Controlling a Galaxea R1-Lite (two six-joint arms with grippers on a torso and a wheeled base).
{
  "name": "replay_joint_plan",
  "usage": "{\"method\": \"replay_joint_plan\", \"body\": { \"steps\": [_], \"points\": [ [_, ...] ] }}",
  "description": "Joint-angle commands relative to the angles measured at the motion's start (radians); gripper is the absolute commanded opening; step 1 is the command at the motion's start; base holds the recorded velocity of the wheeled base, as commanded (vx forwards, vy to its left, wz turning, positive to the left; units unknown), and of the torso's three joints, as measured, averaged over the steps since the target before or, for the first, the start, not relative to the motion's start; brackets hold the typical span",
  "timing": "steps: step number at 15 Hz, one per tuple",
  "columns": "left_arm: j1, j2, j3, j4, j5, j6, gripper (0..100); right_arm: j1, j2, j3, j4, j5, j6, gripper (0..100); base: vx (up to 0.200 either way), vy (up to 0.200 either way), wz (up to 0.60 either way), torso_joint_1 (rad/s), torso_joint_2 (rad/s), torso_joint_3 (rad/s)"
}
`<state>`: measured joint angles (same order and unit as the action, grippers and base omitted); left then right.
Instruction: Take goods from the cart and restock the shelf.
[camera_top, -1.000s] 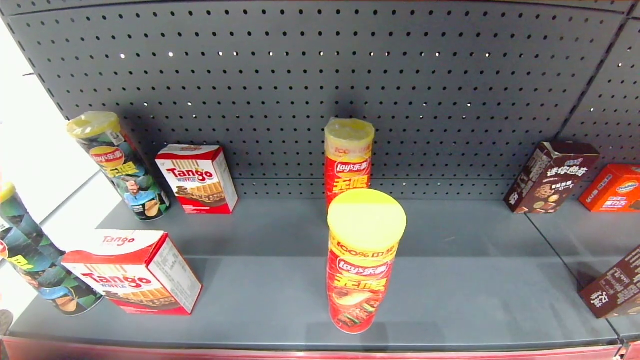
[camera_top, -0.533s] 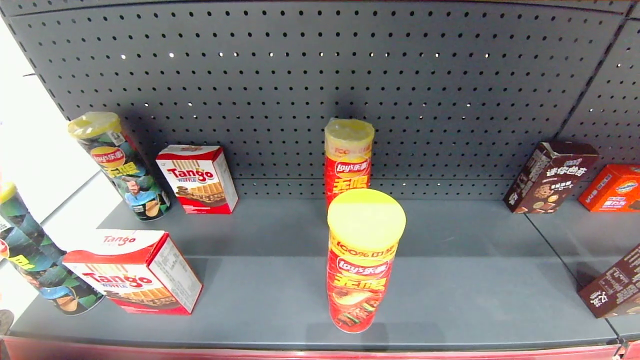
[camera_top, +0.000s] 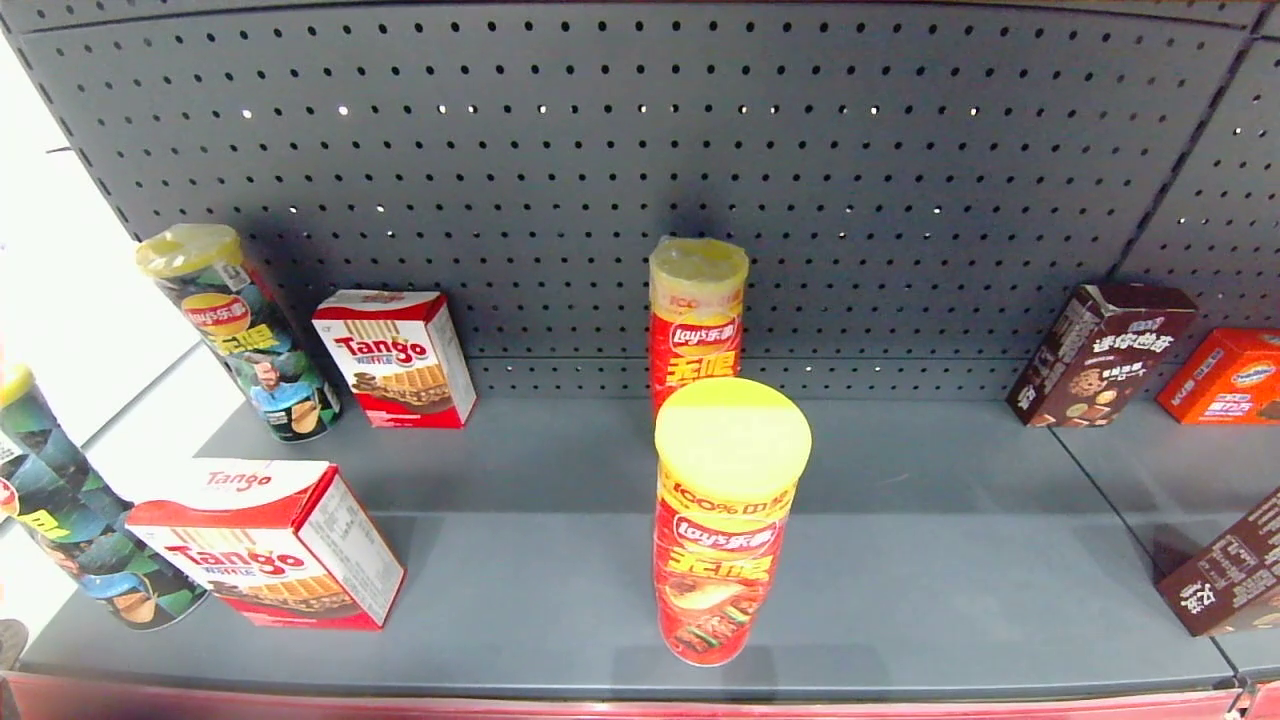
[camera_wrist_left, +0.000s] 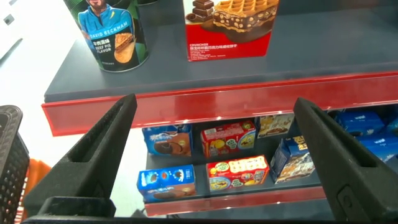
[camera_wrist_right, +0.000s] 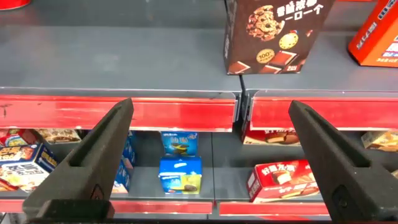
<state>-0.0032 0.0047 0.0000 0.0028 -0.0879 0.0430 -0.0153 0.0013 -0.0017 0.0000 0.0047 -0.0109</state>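
- One grey shelf (camera_top: 950, 570) of smooth painted metal spans the lower half of the head view. A matching pegboard back panel (camera_top: 640, 150) with rows of round holes fills the upper half, and a glossy red front rail (camera_top: 600, 708) runs along the bottom edge.
- Released left gripper (camera_wrist_left: 214, 102): two black wedge-shaped fingers are spread wide with nothing between them, facing the red rail. Small blue and red cartons (camera_wrist_left: 236, 171) sit on the tiers under it.
- Released right gripper (camera_wrist_right: 211, 104): black wedges are spread the same way and are empty, facing the rail below a brown carton.
- Front red tube (camera_top: 722, 540) stands at lower centre, a tall cylinder with a flat bright yellow lid. Its label shows a round red-and-yellow logo, yellow characters and a food picture.
- Back red tube (camera_top: 697, 320) stands straight behind it, against the pegboard, with a duller yellow lid.
- Two dark green tubes with yellowish lids: one upper left (camera_top: 240, 335), one at the left edge (camera_top: 70, 530).
- Two red-and-white wafer cartons of glossy card: one lower left (camera_top: 265, 550), one upper left (camera_top: 395, 357), just beside the green tube.
- Two brown biscuit cartons: one right of centre by the pegboard (camera_top: 1100, 355), one at the lower right edge (camera_top: 1225, 580).
- Orange carton (camera_top: 1225, 375) sits at far right, cut off by the frame.
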Motion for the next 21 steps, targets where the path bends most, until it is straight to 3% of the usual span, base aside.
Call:
{"method": "replay_joint_plan", "body": {
  "steps": [1,5,11,14,21],
  "points": [
    [0.000,0.001,0.000,-0.001,0.002,0.002,100,0.000,0.002,0.002,0.000,0.000,0.000,100,0.000,0.000,0.00,0.000,0.00,0.000],
    [0.000,0.001,0.000,-0.001,0.077,0.011,100,0.000,0.002,0.002,-0.002,-0.002,0.002,100,0.000,0.000,0.00,0.000,0.00,0.000],
    [0.000,0.000,0.000,-0.001,0.076,-0.014,100,0.000,0.000,0.002,-0.002,0.000,0.000,100,0.000,0.000,0.00,0.000,0.00,0.000],
    [0.000,0.000,0.000,-0.001,0.048,-0.014,100,0.000,0.000,0.002,-0.002,0.000,0.002,100,0.000,0.000,0.00,0.000,0.00,0.000],
    [0.000,0.000,0.000,-0.001,0.050,-0.025,100,0.000,0.000,0.002,-0.002,0.001,0.000,100,0.000,0.000,0.00,0.000,0.00,0.000]
  ]
}}
